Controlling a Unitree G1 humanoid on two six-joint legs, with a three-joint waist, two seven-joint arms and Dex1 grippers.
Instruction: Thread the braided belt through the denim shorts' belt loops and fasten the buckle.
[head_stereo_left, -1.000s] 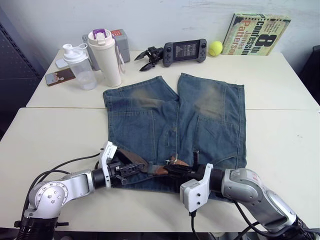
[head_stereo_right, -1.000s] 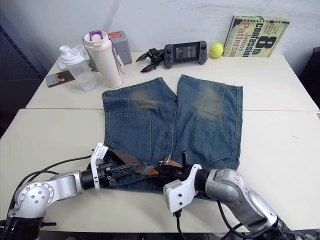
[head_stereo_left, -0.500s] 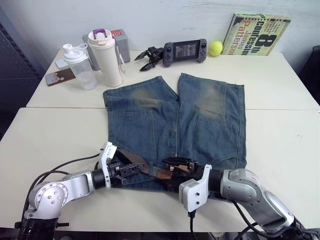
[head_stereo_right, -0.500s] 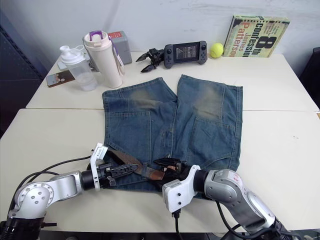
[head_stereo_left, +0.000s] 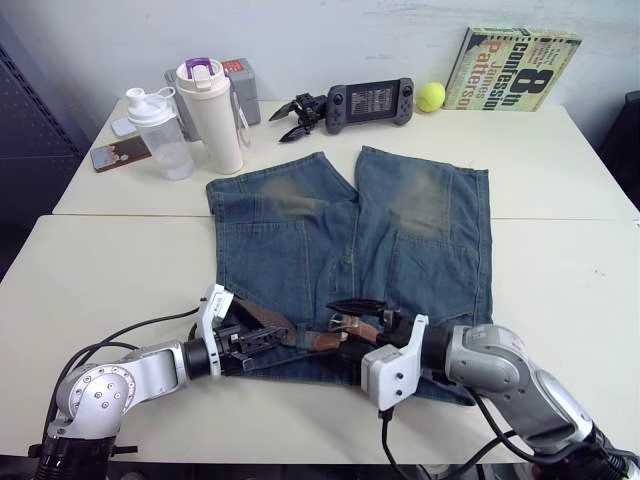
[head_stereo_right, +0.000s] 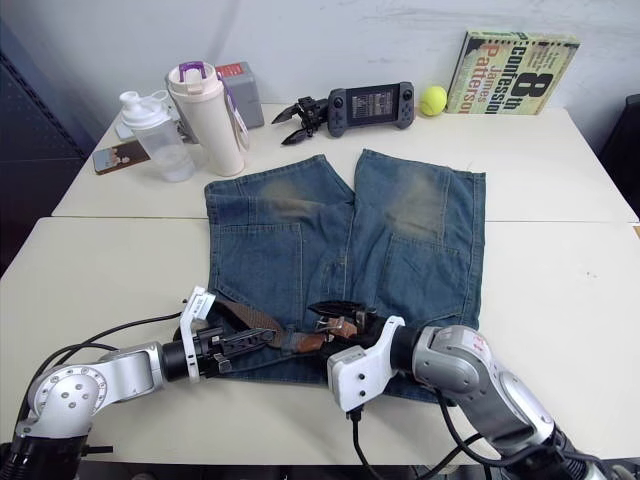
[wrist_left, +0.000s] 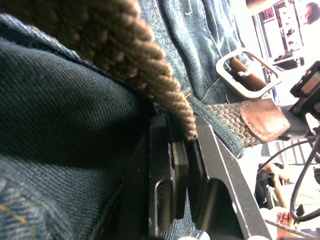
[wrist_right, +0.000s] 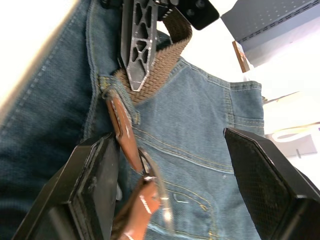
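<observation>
Left gripper (head_stereo_left: 262, 339) clamps the belt (head_stereo_left: 262, 318) at the waistband of the shorts (head_stereo_left: 350, 240), which lie flat on the table (head_stereo_left: 90, 270). Right gripper (head_stereo_left: 362, 322) is spread wide, holding nothing, over the buckle (wrist_left: 245, 73) and tan tip (wrist_left: 267, 119) near the fly. Step looks like fastening: close on the tip, not the denim, keep the left pinch firm so the strap stays taut, feed the tip through the frame. Prong may snag the braid.

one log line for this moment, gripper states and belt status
left gripper: shut on dark-brown braided belt | right gripper: open over silver metal buckle | faded blue denim shorts: flat on table | buckle: unfastened
</observation>
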